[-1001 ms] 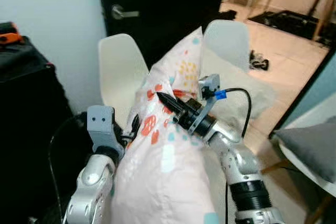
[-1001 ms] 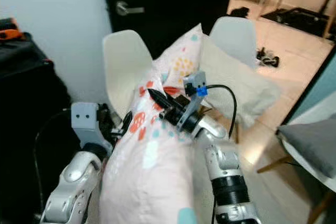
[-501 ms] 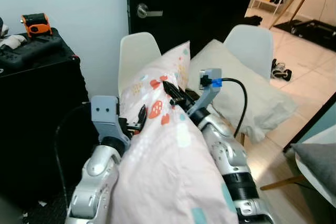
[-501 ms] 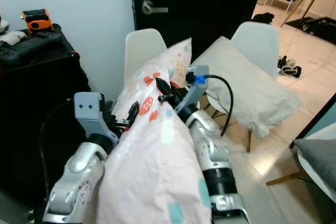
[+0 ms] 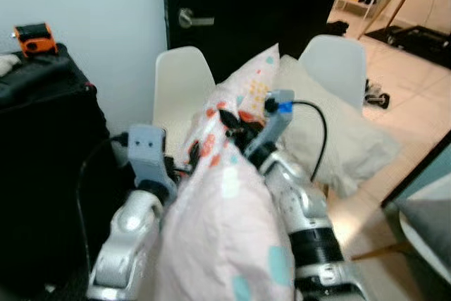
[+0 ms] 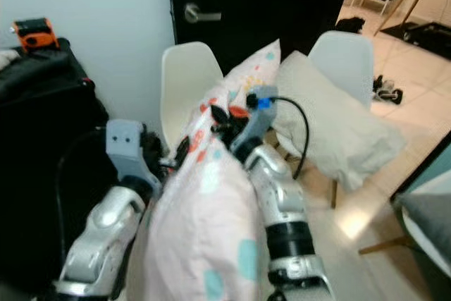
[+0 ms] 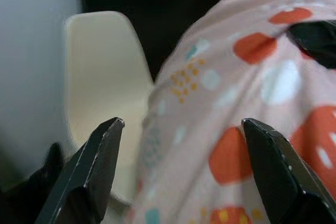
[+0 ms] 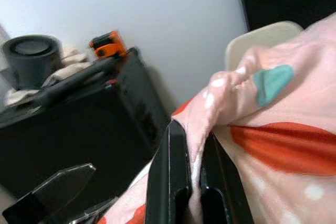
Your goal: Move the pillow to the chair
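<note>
The pillow [image 5: 225, 202] is carried up between both arms, ahead of the robot's chest, its top corner rising past the right gripper [image 5: 229, 119] toward the black door [image 5: 268, 5]. It is long and soft, pale pink, printed with orange-red blobs, teal patches and clusters of small yellow dots, and it creases where it is held.

The door stands beyond both grippers, and a black cabinet [image 5: 35, 167] with an orange gadget [image 5: 32, 37] on top stands out to the left of the left gripper. A cream chair [image 5: 180, 96] stands just past the left gripper [image 7: 181, 177], seat bare; it looks the likely drop spot. A second pale chair [image 5: 335, 58] beyond the right gripper carries a plain cream cushion [image 5: 338, 132].

The right gripper has its two fingers [image 8: 176, 182] pinched nearly together on a fold of the cover near the pillow's upper end, which I judge keeps the floppy top from drooping. The left gripper is spread wide, its fingers [image 7: 89, 177] set well apart along the pillow's flank; it seems to cradle the bulk from the side rather than clamp it, though whether the fingers press the cloth is hard to tell. Held high like this, the pillow can clear the seat edge on the way down.
</note>
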You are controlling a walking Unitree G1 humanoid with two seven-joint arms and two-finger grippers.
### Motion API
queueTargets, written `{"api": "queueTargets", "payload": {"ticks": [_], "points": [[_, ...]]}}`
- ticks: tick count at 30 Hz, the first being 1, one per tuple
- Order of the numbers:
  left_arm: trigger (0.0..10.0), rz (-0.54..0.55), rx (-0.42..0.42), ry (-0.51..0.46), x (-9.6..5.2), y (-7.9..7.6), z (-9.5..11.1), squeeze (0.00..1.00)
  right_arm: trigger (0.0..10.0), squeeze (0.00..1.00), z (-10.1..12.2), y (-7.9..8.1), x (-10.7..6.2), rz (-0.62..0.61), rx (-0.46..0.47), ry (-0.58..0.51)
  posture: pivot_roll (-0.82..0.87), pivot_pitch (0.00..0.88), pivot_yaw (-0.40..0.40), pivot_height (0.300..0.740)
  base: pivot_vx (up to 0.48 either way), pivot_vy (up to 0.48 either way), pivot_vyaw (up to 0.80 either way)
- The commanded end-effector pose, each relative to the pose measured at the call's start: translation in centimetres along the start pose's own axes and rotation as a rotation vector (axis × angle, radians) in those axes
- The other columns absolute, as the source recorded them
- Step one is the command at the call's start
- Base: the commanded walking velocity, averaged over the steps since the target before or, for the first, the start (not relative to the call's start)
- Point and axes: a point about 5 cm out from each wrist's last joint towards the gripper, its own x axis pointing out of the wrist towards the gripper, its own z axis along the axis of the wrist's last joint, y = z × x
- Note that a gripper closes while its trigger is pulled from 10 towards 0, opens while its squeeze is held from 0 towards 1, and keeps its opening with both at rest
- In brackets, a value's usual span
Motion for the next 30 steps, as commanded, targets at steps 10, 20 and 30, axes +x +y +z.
{"api": "queueTargets", "payload": {"ticks": [10,20,30], "points": [[10.0,-0.039,-0.013,0.028,0.18,-0.80,-0.64,0.00,10.0,0.00,1.68,0.36,0.11,0.018,-0.021,-0.098,0.05,0.000,-0.048,0.740,0.357,0.000,0.00],[10.0,-0.052,-0.009,0.032,0.50,-0.95,-0.79,0.00,10.0,0.00,1.82,0.35,0.31,0.024,-0.022,-0.100,0.05,0.000,-0.056,0.740,0.372,0.000,0.00],[10.0,-0.037,-0.018,0.028,0.41,-0.87,-0.75,0.00,10.0,0.00,1.99,0.43,0.38,0.033,-0.020,-0.099,0.05,0.000,-0.069,0.740,0.372,0.000,0.00]]}}
